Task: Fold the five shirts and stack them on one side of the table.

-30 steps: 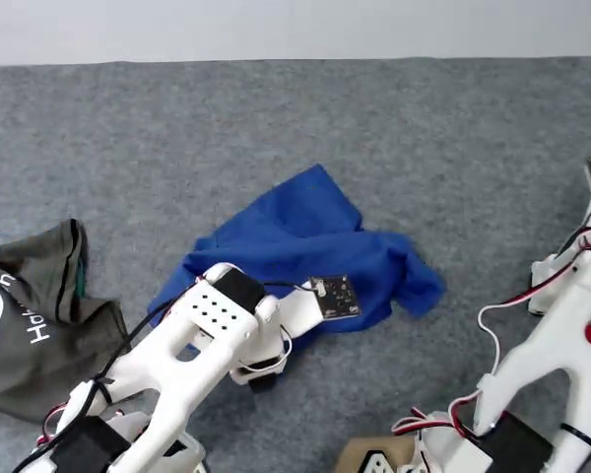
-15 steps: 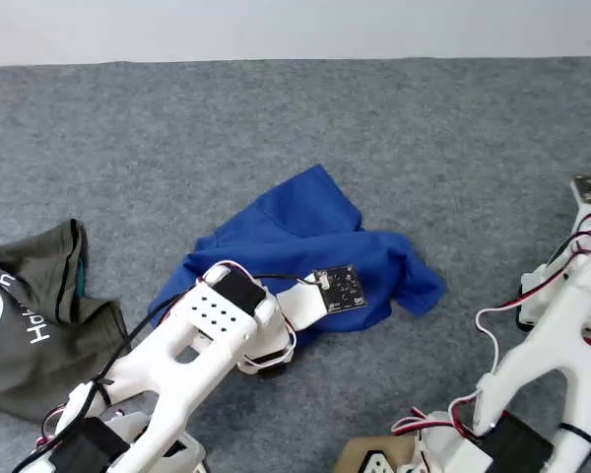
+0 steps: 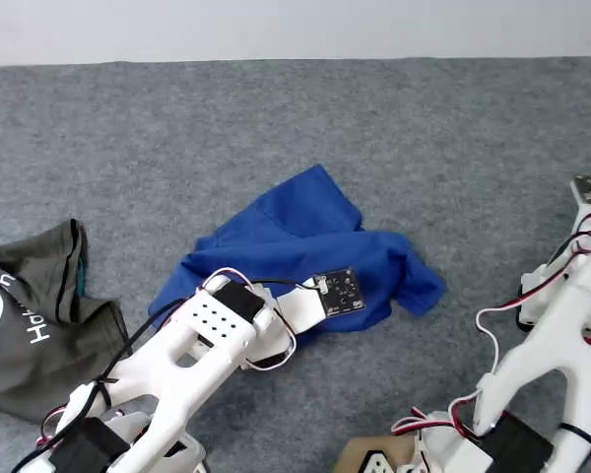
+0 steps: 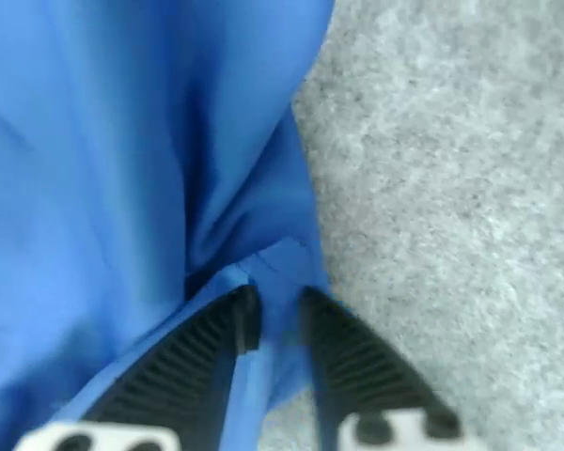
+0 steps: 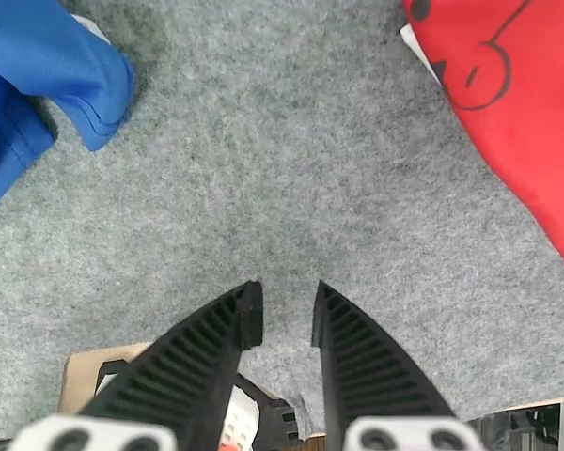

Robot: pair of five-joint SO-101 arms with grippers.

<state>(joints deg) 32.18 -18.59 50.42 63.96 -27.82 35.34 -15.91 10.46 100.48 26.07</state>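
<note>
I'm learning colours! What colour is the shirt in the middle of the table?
The shirt is plain blue, best seen in the high view.

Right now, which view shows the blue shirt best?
High view: the whole crumpled blue shirt, bar its near edge under an arm. Left wrist view gives close folds, one edge pinched in the left gripper. Right wrist view catches one hemmed corner.

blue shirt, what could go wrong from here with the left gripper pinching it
1. The left gripper pinches just a narrow fold at the edge of the blue shirt; it may slip out when pulled.
2. The shirt lies crumpled, so pulling one spot could drag the whole bunch instead of spreading it.
3. The right gripper is over the table, holding nothing, so nothing anchors the far side.
</note>
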